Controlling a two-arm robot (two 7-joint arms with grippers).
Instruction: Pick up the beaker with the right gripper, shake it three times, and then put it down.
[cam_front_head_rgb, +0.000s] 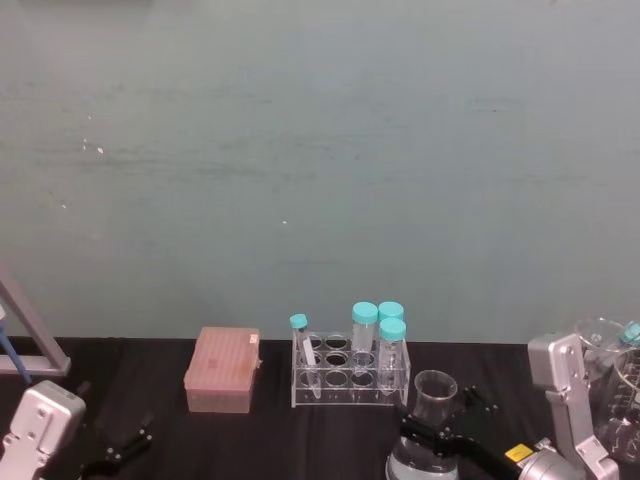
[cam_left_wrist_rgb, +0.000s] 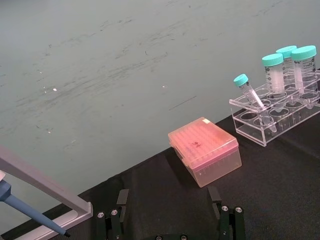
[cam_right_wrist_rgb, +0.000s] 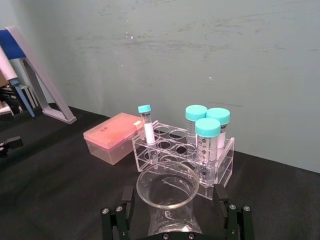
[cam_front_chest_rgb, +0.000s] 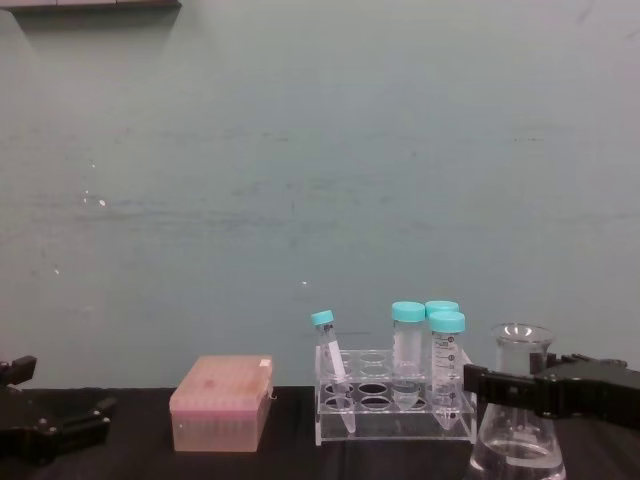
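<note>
The beaker (cam_front_head_rgb: 435, 392), a clear conical flask, stands on the black table just right of the tube rack, with a little clear liquid in its base (cam_front_chest_rgb: 515, 445). My right gripper (cam_front_head_rgb: 440, 425) is low at the front right. Its black fingers (cam_right_wrist_rgb: 227, 212) stand open on either side of the flask's neck, below the flared rim (cam_right_wrist_rgb: 167, 192), with a gap on each side. In the chest view one jaw (cam_front_chest_rgb: 505, 385) crosses in front of the neck. My left gripper (cam_front_head_rgb: 125, 445) rests open near the table at the front left, holding nothing.
A clear rack (cam_front_head_rgb: 350, 372) holds several teal-capped tubes (cam_front_head_rgb: 392, 335). A pink tip box (cam_front_head_rgb: 222, 370) sits to its left. A pipette stand (cam_front_head_rgb: 35, 340) is at the far left, and more glassware (cam_front_head_rgb: 615, 385) at the right edge.
</note>
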